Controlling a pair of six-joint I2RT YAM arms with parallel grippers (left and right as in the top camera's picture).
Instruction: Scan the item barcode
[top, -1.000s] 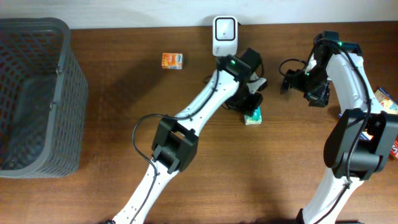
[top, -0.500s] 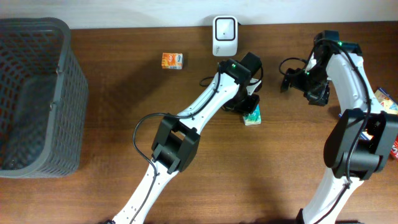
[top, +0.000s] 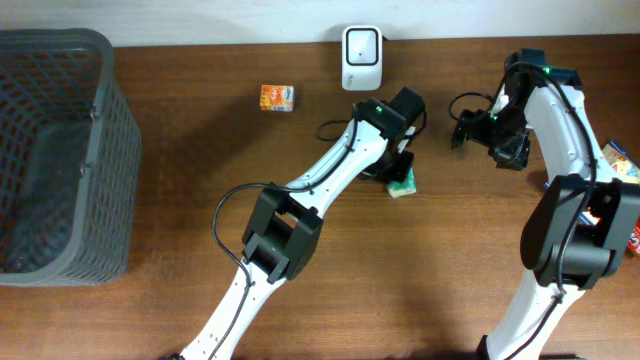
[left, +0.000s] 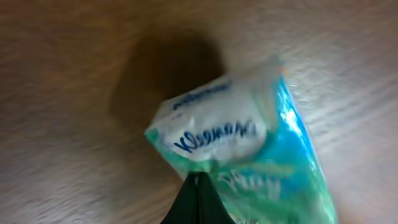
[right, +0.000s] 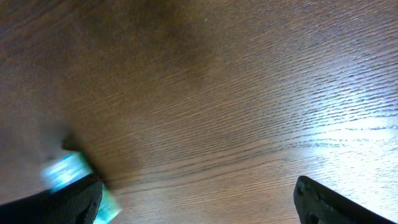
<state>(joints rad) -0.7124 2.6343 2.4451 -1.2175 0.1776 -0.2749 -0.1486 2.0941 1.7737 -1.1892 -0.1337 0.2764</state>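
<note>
A teal and white tissue pack hangs just over the brown table, blurred in the left wrist view. My left gripper is shut on the pack's edge, its dark fingertips pinched together at the bottom of that view. The white scanner stands at the table's back edge, a little behind and left of the pack. My right gripper is open and empty to the right of the pack, over bare wood. The pack shows beside that gripper's left finger.
A small orange box lies left of the scanner. A large grey basket fills the left side. Colourful boxes sit at the right edge behind the right arm.
My left gripper has shifted the tissue pack slightly left and back. The right arm has not moved.
</note>
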